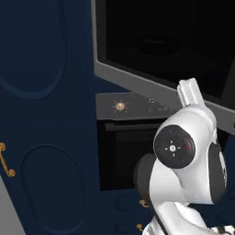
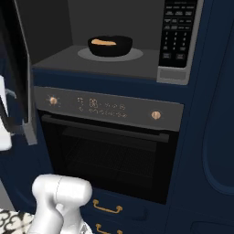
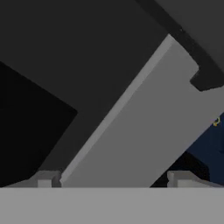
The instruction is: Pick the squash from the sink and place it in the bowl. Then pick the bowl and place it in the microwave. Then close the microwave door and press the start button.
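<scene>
Right now the squash lies in the black bowl, which sits on the round turntable inside the microwave, above the oven. Meanwhile the microwave door stands swung open, and the gripper, fingers spread wide and grasping nothing, is right up against the door's grey rim.

Orange-tan squash lies in the glossy black bowl inside the open microwave.
</scene>
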